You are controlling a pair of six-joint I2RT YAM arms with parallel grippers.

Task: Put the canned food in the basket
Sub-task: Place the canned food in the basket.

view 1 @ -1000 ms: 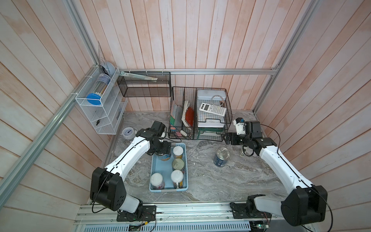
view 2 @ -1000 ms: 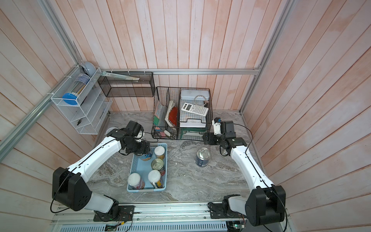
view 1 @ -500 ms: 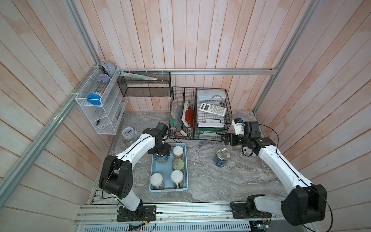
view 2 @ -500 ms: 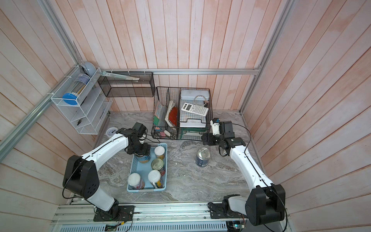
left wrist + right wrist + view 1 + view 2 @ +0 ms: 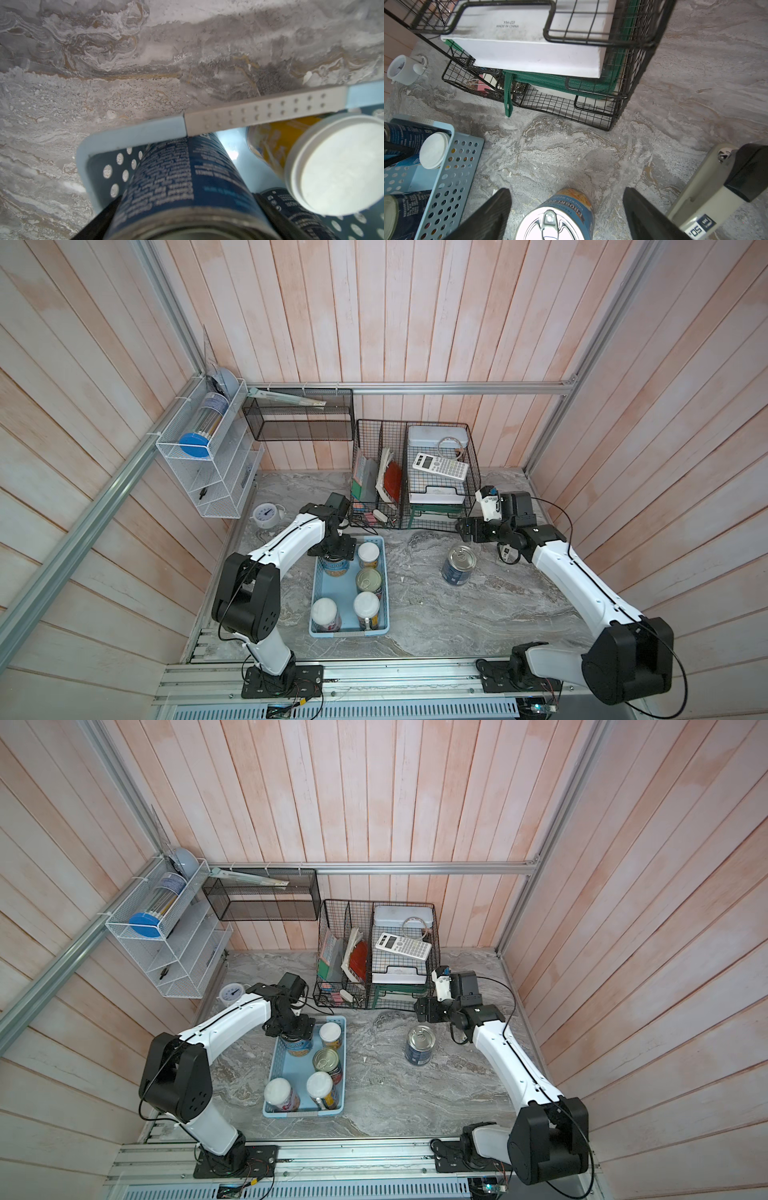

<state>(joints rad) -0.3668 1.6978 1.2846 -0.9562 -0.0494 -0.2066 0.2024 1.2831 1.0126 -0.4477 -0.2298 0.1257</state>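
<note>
- Nearest the rail, the light blue basket [image 5: 350, 632] lies lengthwise away from the robot on the table [image 5: 436, 614]. Two white-lidded jars [image 5: 326, 610] stand upright at its near end.
- Further up the basket come the red-labelled can [image 5: 368, 577], then a third jar [image 5: 368, 551], then a blue can [image 5: 334, 567] in the far corner on the left arm's side.
- Over that blue can sits the left gripper [image 5: 336, 551]. The left wrist view shows a dark finger at each side of the can. I cannot tell whether they clamp it or stand just clear.
- Out on the table, well apart from the basket toward the right arm, stands the last can [image 5: 459, 563]. It is upright with its pull-tab up and its long axis vertical.
- Just beyond it hangs the right gripper [image 5: 464, 531], jaws spread wide and empty. In the right wrist view the can shows between the two fingers [image 5: 492, 209], with bare table on either side.
- The right arm is clearly the nearer one. The pick likely needs a drop downward and slightly nearward, so the fingers flank the can's wall.
- Close behind the gripper stands the black wire organiser [image 5: 415, 472], which is something to keep clear of.
</note>
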